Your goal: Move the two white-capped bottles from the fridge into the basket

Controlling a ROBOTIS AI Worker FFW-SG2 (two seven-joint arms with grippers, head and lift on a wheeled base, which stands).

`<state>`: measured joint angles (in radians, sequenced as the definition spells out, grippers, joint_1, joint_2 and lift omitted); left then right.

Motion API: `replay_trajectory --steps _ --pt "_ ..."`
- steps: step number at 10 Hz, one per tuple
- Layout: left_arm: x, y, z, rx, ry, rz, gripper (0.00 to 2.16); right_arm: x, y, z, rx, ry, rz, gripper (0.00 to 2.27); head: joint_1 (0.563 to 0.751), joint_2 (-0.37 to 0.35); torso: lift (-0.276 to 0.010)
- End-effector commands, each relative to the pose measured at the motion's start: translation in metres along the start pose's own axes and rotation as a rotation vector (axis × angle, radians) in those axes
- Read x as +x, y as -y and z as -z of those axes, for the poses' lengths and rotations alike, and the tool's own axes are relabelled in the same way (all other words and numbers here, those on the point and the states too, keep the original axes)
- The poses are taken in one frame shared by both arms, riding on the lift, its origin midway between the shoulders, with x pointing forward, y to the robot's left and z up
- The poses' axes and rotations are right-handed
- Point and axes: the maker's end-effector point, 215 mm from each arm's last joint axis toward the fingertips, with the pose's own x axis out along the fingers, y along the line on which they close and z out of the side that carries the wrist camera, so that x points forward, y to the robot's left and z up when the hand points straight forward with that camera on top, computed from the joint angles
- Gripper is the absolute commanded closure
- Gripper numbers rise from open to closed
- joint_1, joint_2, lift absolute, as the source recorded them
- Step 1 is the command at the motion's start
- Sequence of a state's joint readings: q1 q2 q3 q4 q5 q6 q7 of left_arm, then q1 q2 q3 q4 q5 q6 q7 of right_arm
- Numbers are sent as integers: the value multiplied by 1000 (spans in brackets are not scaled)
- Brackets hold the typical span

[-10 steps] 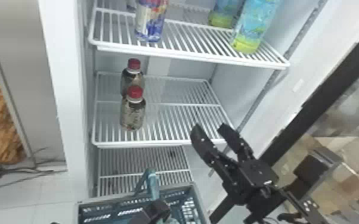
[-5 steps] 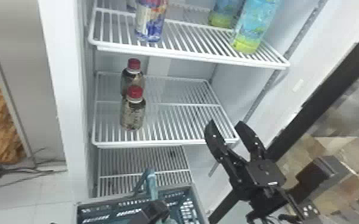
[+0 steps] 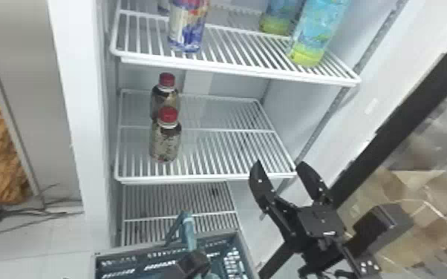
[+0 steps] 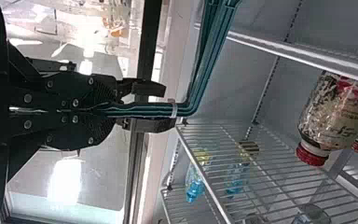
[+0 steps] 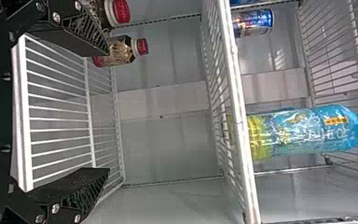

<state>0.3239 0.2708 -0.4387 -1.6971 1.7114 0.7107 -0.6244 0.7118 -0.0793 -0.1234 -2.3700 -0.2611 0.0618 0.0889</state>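
Note:
Two dark bottles with red caps, a front bottle (image 3: 166, 139) and a rear bottle (image 3: 165, 97), stand upright at the left of the fridge's middle shelf (image 3: 211, 177). My right gripper (image 3: 279, 167) is open before that shelf's right front corner, right of the bottles and apart from them. In the right wrist view the right gripper (image 5: 106, 112) has nothing between its fingers; the rear bottle (image 5: 120, 50) is beside one finger. My left gripper (image 3: 193, 262) is at the basket (image 3: 93, 265); in the left wrist view the left gripper (image 4: 145, 110) is shut on the teal handle (image 4: 205, 60).
On the upper shelf (image 3: 234, 70) stand a blue-and-red can (image 3: 188, 26) and blue-green bottles (image 3: 313, 33). The fridge's side wall (image 3: 78, 122) rises at the left. At the right are the dark door frame (image 3: 393, 122) and cardboard (image 3: 415, 211).
My right gripper has moved right from a second ago, most lately dipping slightly, and its fingers are a little wider apart. My left gripper, the basket and the bottles have hardly moved.

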Motion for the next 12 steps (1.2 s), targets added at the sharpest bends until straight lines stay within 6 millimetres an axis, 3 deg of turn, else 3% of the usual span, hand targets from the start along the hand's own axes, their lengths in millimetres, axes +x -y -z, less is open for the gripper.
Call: replay_trajectory --steps 1,4,12 --pt "-1 -1 2 -1 -6 -5 1118 -2 6 3 -3 2 16 174 695 -350 -260" --pt "-1 -1 0 5 -5 -5 1118 -4 12 -8 -22 43 34 176 695 -350 -260" --pt "0 -1 -2 8 2 -6 1118 -6 14 -14 -32 74 37 176 695 -350 -260"
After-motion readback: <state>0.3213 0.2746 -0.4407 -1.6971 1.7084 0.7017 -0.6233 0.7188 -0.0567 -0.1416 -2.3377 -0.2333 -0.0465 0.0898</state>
